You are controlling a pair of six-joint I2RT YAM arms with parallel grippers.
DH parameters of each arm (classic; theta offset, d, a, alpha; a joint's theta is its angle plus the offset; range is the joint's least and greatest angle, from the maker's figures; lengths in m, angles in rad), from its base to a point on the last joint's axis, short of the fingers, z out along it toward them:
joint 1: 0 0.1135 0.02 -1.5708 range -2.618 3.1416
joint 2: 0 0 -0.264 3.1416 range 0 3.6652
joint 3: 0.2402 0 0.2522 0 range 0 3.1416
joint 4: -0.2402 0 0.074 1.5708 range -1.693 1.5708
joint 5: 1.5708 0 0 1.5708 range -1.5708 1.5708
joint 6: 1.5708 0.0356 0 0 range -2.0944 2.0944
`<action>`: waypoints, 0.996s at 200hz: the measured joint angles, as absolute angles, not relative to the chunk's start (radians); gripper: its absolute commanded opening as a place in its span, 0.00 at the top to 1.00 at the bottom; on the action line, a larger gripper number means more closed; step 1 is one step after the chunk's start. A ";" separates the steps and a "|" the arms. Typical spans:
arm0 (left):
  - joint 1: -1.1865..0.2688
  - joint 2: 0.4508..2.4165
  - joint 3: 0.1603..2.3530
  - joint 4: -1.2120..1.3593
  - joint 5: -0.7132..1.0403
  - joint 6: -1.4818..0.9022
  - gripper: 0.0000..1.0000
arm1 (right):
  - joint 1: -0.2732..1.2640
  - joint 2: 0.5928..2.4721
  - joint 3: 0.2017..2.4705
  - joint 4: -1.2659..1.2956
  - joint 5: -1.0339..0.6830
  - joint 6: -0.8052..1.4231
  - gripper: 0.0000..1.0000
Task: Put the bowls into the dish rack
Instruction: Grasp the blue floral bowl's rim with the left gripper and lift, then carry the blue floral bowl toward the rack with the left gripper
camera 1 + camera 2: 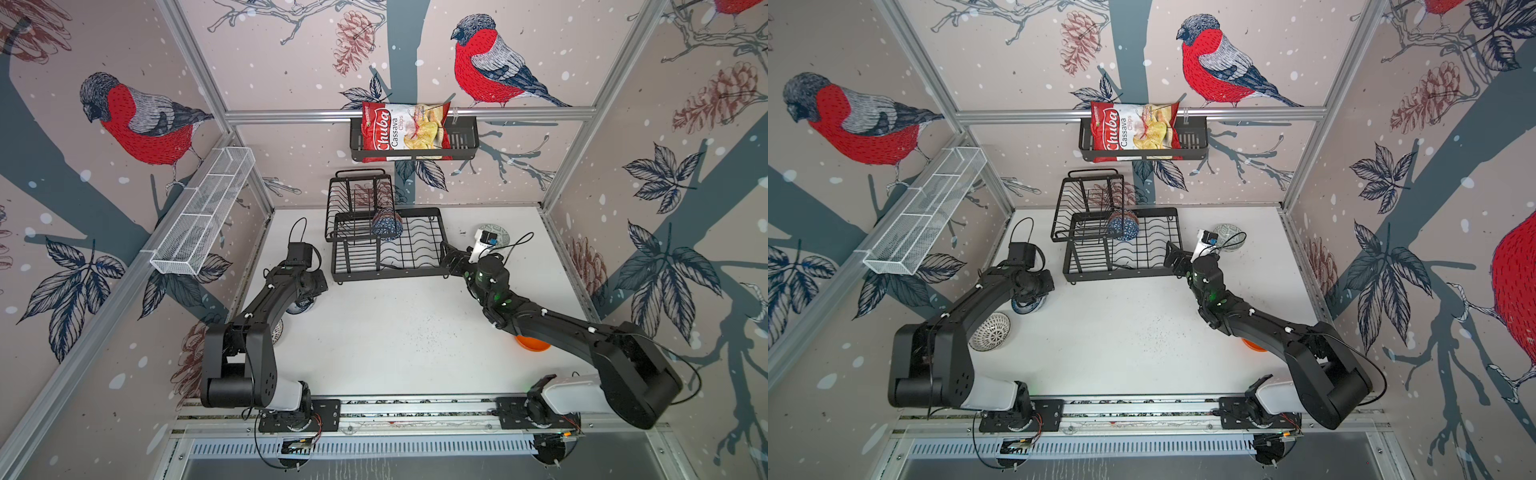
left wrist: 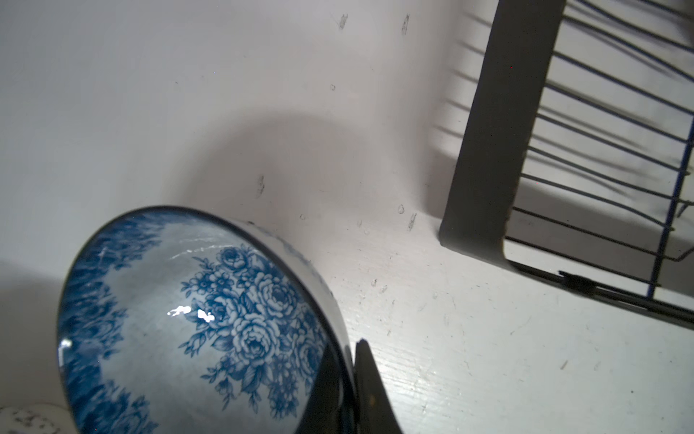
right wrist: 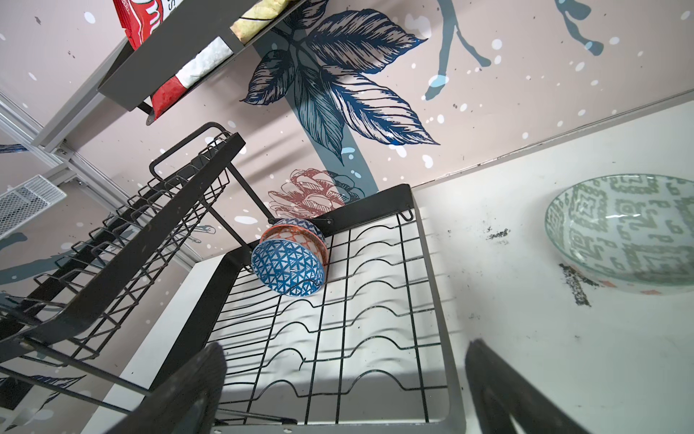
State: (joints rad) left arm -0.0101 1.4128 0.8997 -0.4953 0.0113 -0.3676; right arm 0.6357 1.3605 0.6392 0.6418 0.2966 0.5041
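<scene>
My left gripper (image 2: pixel 343 390) is shut on the rim of a blue-white floral bowl (image 2: pixel 195 319), one finger inside and one outside. The bowl (image 1: pixel 1027 306) hangs tilted left of the black dish rack (image 1: pixel 390 272). Inside the rack (image 3: pixel 432 263) a blue geometric bowl (image 3: pixel 287 272) leans on edge against a salmon bowl (image 3: pixel 296 235). My right gripper (image 3: pixel 345 387) stands open and empty over the rack's front right corner. A grey-green bowl (image 3: pixel 623 233) sits on the table right of the rack. A white bowl with a dark radial pattern (image 1: pixel 990 332) lies by my left arm. An orange bowl (image 1: pixel 532 344) peeks from under my right arm.
The rack's raised basket tier (image 1: pixel 359 203) stands at its back left. A black slatted basket (image 1: pixel 461 141) with a chips bag hangs on the back wall. A long white mesh tray (image 1: pixel 203 212) is fixed to the left wall. The table (image 1: pixel 395 340) is white.
</scene>
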 measured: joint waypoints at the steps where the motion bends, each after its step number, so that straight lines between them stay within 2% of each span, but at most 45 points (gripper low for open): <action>1: -0.010 1.411 0.899 -0.495 0.012 -0.368 1.00 | 0.636 1.361 0.639 0.642 0.297 0.504 0.00; 31: -0.018 1.310 0.855 -0.476 0.033 -0.403 1.00 | 0.635 1.362 0.639 0.641 0.297 0.507 0.00; 66: -0.105 1.209 0.816 -0.476 0.042 -0.449 1.00 | 0.630 1.364 0.639 0.634 0.296 0.522 0.00; 103: -0.256 1.116 0.772 -0.480 -0.009 -0.527 1.00 | 0.621 1.369 0.640 0.619 0.294 0.528 0.00; 130: -0.427 1.079 0.739 -0.482 -0.085 -0.600 1.00 | 0.606 1.372 0.641 0.609 0.298 0.551 0.00; 156: -0.593 1.122 0.739 -0.471 -0.149 -0.655 1.00 | 0.590 1.372 0.640 0.600 0.306 0.566 0.00; 199: -0.797 1.350 0.864 -0.437 -0.238 -0.684 1.00 | 0.568 1.356 0.633 0.568 0.330 0.604 0.00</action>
State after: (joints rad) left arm -0.7967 1.3502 0.8639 -0.4374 -0.2382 -0.6838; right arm 0.5678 1.3563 0.6327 0.5678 0.3302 0.6044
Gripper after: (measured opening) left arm 0.092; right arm 0.997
